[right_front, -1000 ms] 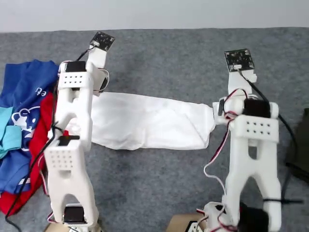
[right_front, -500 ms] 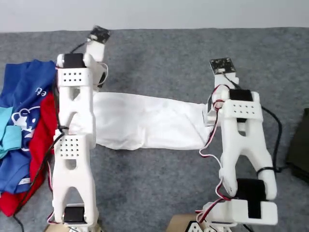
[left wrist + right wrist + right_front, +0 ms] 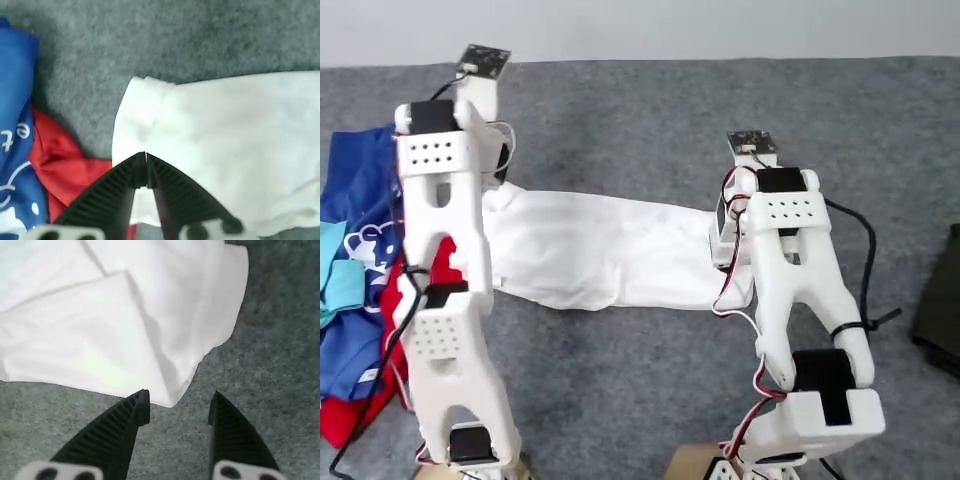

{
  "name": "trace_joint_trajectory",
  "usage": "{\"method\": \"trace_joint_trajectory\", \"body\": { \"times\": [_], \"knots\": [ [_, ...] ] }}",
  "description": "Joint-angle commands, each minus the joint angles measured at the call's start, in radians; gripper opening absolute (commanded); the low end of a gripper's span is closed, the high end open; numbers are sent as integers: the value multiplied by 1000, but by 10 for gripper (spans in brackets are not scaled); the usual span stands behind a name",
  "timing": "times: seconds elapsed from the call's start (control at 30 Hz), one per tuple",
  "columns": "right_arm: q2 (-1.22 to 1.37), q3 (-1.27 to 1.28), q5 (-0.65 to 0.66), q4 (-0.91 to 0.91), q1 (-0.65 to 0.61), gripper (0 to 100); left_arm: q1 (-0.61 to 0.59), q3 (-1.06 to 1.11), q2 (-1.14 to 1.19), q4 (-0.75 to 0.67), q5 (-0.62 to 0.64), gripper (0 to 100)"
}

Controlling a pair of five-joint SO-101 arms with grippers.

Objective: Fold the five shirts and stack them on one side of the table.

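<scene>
A long white shirt lies folded into a strip across the grey table. My left gripper is shut, its tips pressed together above the white shirt near the end beside the pile. My right gripper is open, its fingers straddling the corner of the white shirt at the opposite end, where the cloth meets the table. A blue shirt, a red shirt and a teal one lie heaped at the table's left side.
A dark object sits at the right edge of the table. The blue shirt and red shirt lie close to the white shirt's end. Bare grey table stretches behind and in front of the white strip.
Both arms have shifted to the left, and the white shirt has stayed in place.
</scene>
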Motion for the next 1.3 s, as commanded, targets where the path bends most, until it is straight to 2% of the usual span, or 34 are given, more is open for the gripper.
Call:
{"method": "trace_joint_trajectory", "body": {
  "times": [0.0,0.1,0.2,0.33,0.53,0.67,0.93,1.07,1.27],
  "knots": [
    [-2,-48,-11,-68,-4,210,-11,51,-78,-2,2,3],
    [4,-44,-9,-171,-4,208,6,90,-78,-61,2,3],
    [48,-49,-9,-272,-10,208,25,133,-68,-178,2,3],
    [124,-51,-9,-348,-10,185,40,143,26,-265,2,3],
    [143,-52,23,-308,8,61,40,28,155,-272,5,3],
    [143,-87,95,-209,25,60,40,-48,215,-267,2,5],
    [153,-253,106,-50,58,58,38,-82,330,-256,-28,64],
    [196,-261,107,-117,31,58,38,-82,328,-244,-28,66],
    [344,-267,190,-275,31,57,38,-84,331,-250,-29,66]
  ]
}}
